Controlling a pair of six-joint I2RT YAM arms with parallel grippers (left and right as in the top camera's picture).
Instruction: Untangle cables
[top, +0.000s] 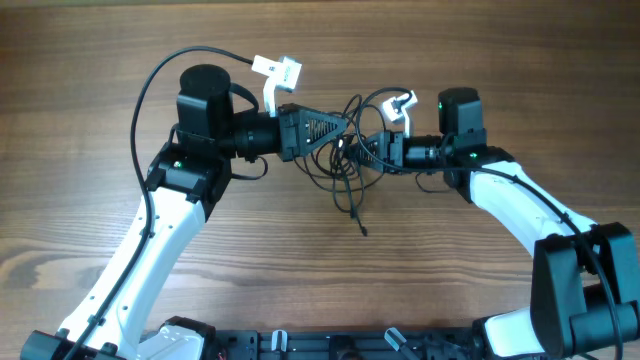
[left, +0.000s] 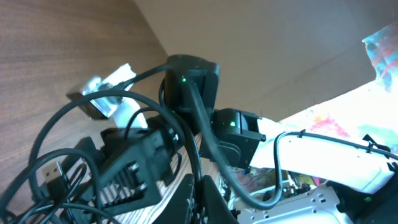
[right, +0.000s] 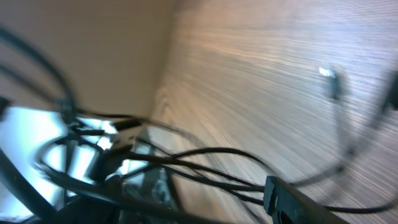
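The thin black cables (top: 345, 170) hang in a tangled bunch above the table's middle, with one plug end (top: 363, 232) trailing toward the front. My left gripper (top: 343, 123) reaches in from the left and is shut on a cable strand (left: 199, 168) that runs up between its fingers (left: 200, 202). My right gripper (top: 366, 152) faces it from the right, close to the tangle. In the blurred right wrist view, several cable strands (right: 211, 171) cross between its spread fingers (right: 205, 205), and a plug (right: 333, 84) lies on the wood beyond.
The wooden table (top: 100, 90) is below the tangle. The two grippers nearly touch over the cables. Thicker black arm wires loop above the left arm (top: 150, 80). White camera mounts (top: 277, 72) stick out behind each wrist.
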